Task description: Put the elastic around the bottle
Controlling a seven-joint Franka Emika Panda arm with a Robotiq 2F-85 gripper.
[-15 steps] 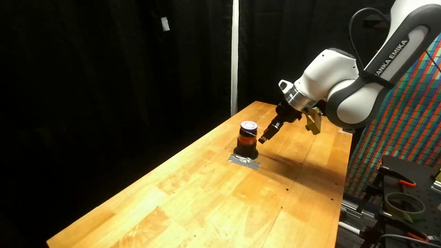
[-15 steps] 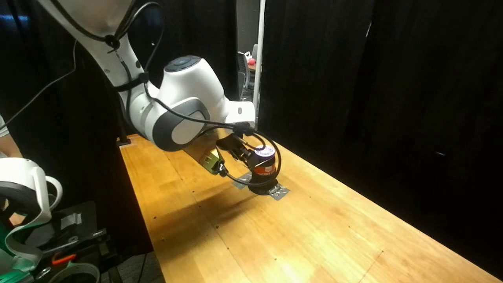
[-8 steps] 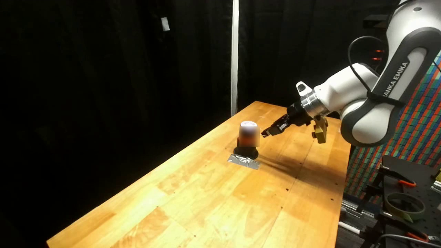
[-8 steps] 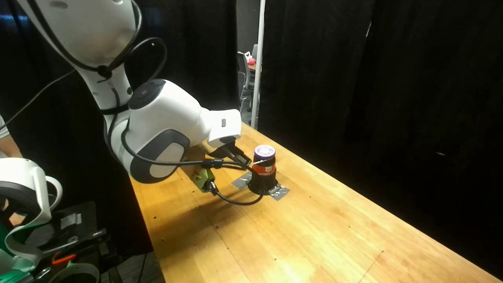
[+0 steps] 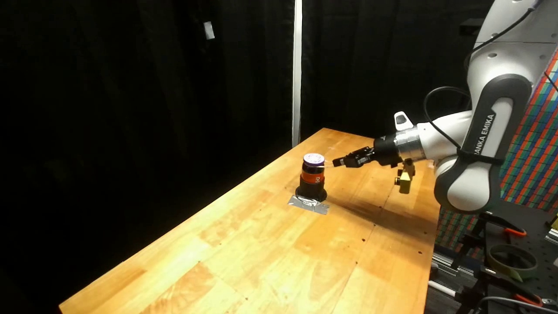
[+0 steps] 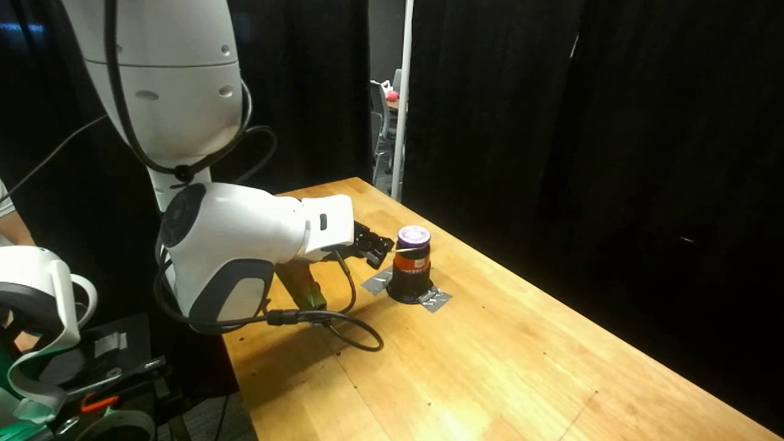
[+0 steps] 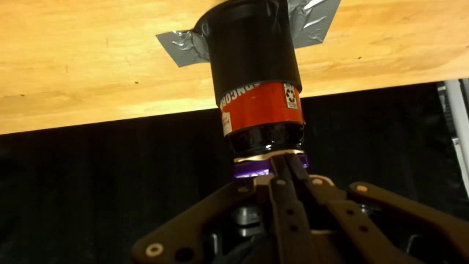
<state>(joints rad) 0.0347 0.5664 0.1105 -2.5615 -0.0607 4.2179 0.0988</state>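
The arm (image 6: 251, 223) is bent low, and its gripper (image 5: 335, 162), nearly level, pinches a thin, pale elastic (image 7: 253, 158), which stretches to the glossy, round bottle (image 7: 262, 115).

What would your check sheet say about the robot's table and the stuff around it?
Surface: brown wooden tabletop with small dark spots.
Job's things: upright, orange-labelled dark bottle with purple cap, in black cylindrical holder held by shiny grey tape; thin pale elastic band crosses at the cap's lower edge and stretches to the jaws; full loop unclear.
Clutter: greenish tape roll on black side stand.
Jaws: drawn together on the elastic band.
Cables: black cable looping beside the white robot arm.
Surroundings: black fabric curtains, white pole.
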